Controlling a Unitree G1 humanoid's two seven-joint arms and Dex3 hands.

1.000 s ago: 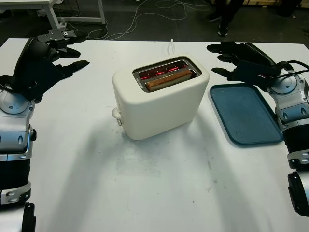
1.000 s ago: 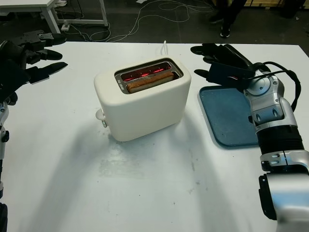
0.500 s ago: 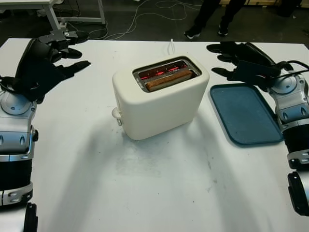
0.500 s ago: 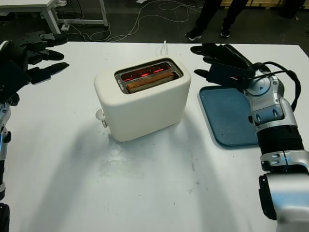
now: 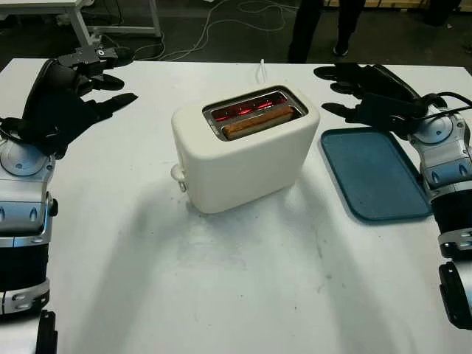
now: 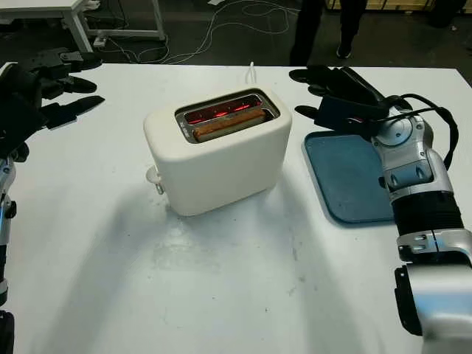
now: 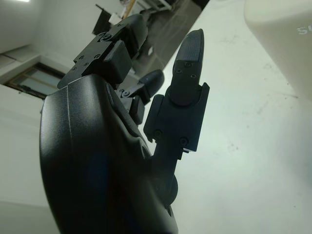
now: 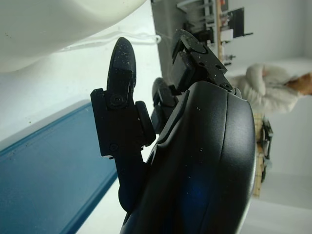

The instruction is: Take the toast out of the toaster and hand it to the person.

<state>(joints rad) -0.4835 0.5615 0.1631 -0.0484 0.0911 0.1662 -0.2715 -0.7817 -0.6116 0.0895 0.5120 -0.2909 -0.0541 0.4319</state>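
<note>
Little has shifted: behind the bench's far edge, the person's legs have stepped closer. Toast remains seated in the toaster at mid-bench; left hand and right hand are held open, nothing gripped.

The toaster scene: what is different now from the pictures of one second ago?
The person's legs beyond the table's far edge have stepped toward the left of the picture. Nothing was taken hold of or let go. The left hand and right hand are open above the table as before; the toast remains in the glowing toaster, beside the blue tray.
</note>
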